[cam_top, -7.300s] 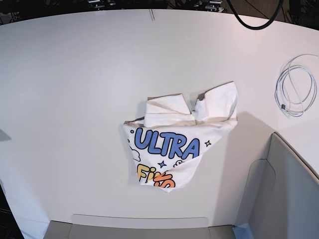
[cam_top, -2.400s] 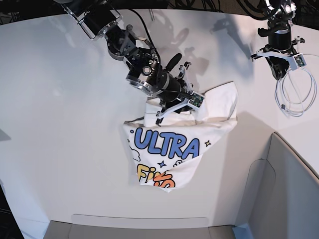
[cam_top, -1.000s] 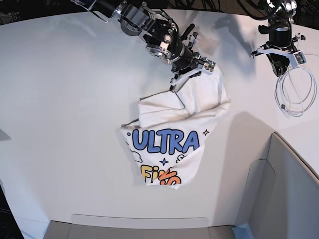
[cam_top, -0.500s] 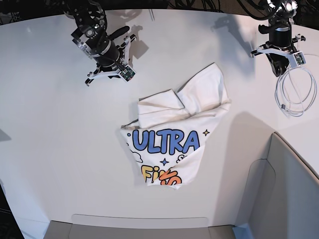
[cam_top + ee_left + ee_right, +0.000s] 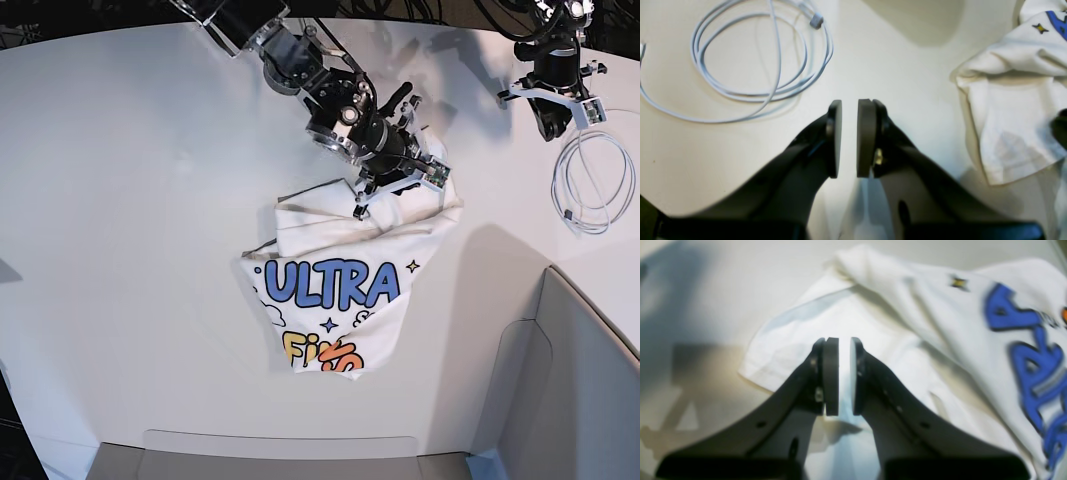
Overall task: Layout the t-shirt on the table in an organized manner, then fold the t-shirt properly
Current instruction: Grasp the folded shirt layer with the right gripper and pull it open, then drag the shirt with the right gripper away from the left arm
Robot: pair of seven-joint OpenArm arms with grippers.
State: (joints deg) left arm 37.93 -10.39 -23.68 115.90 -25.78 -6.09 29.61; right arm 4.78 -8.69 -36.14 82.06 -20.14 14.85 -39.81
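The white t-shirt [image 5: 340, 285] lies crumpled mid-table [image 5: 130, 200], its blue "ULTRA" print facing up and plain folded flaps bunched at its far end. My right gripper [image 5: 395, 190] hovers over the far right flap. In the right wrist view its pads [image 5: 830, 373] stand a narrow gap apart above the white cloth [image 5: 923, 306], and nothing sits between them. My left gripper [image 5: 555, 120] hangs at the far right, clear of the shirt. The left wrist view shows this gripper [image 5: 849, 103] slightly open and empty over bare table, the shirt's edge [image 5: 1007, 116] off to its right.
A coiled white cable [image 5: 590, 185] lies at the right edge of the table, just below the left gripper, and appears again [image 5: 750, 60] in the left wrist view. A grey angular bin [image 5: 570, 380] stands at the near right corner.
The right arm, which had swung away to the far left, has come back over the shirt's far right flap, and its jaws have parted slightly. The left arm has barely moved.
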